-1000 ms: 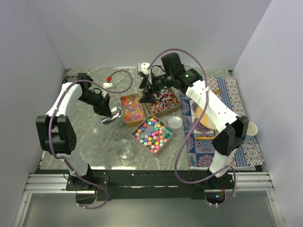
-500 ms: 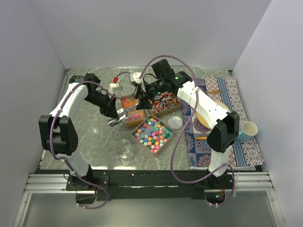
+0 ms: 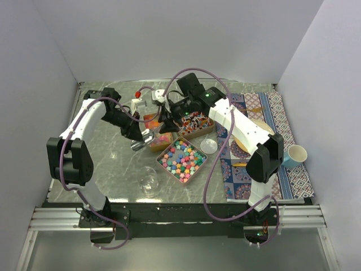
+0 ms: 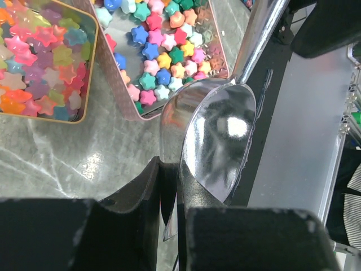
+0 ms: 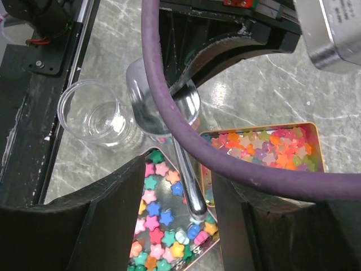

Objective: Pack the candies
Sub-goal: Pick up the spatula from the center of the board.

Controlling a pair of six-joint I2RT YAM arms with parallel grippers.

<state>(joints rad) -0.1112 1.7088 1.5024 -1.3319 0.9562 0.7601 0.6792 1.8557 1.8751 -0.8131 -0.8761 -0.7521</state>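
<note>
Since a second ago the right gripper (image 5: pixel 179 180) has swung down to the far-left edge of the star tin (image 3: pixel 171 171). Its jaws straddle the handle of the scoop (image 4: pixel 217 135), apart and clear of it. The left gripper (image 4: pixel 177 192) pinches the scoop's bowl left of that tin. The candies (image 3: pixel 181 160) lie inside the tin.

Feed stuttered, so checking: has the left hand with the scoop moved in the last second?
Yes. The left hand, shut on the metal scoop, has moved right, closer to the tin of multicoloured star candies.
</note>
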